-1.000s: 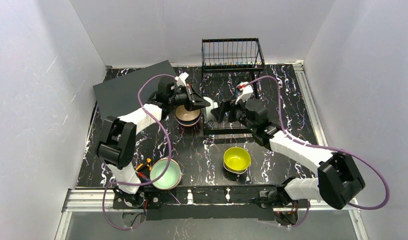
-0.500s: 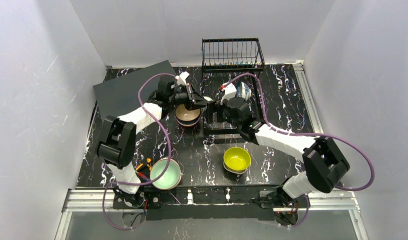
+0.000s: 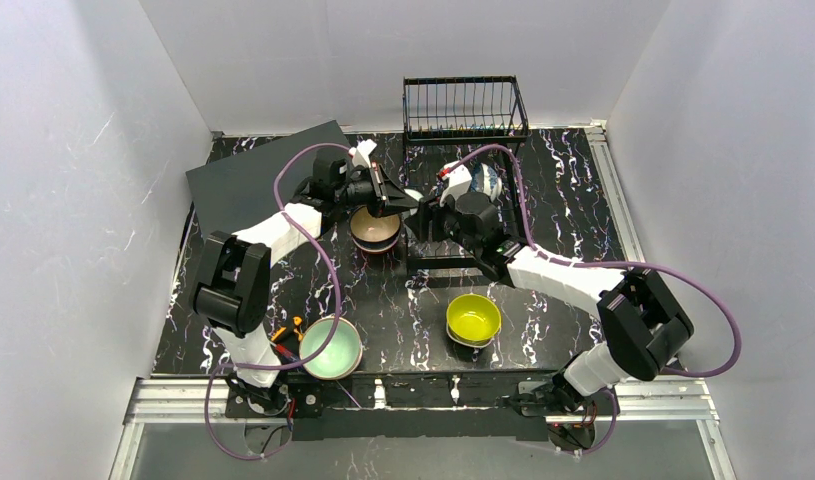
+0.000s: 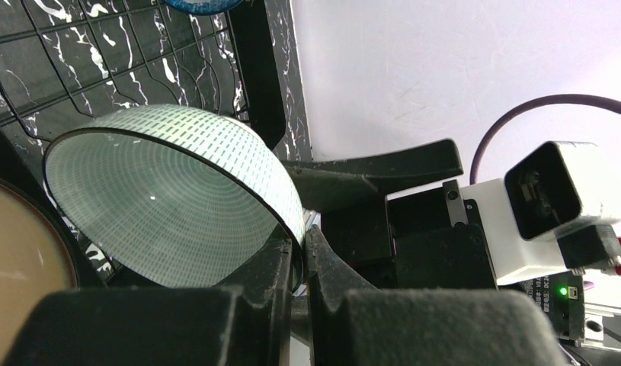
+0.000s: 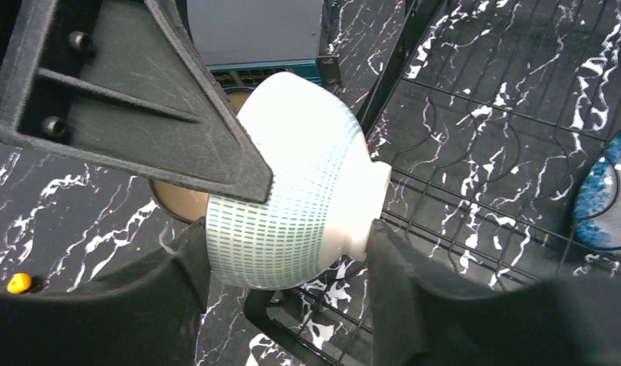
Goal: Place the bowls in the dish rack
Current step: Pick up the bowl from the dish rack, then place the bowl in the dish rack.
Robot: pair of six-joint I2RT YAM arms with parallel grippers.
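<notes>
A white bowl with green dashes hangs on its side over the left edge of the dish rack's flat wire base. My left gripper is shut on its rim. My right gripper spans the same bowl, one finger against the rim side and the other against the foot. A blue-and-white bowl lies on the rack base. The rack's upright basket stands behind it.
A pinkish beige bowl stack sits just left of the rack base, under my left arm. A yellow bowl and a mint-green bowl sit near the front. A dark grey flat box lies at the back left.
My right arm swung left to the bowl held by the left gripper, and its jaws narrowed onto it. The left gripper stayed shut on the rim.
</notes>
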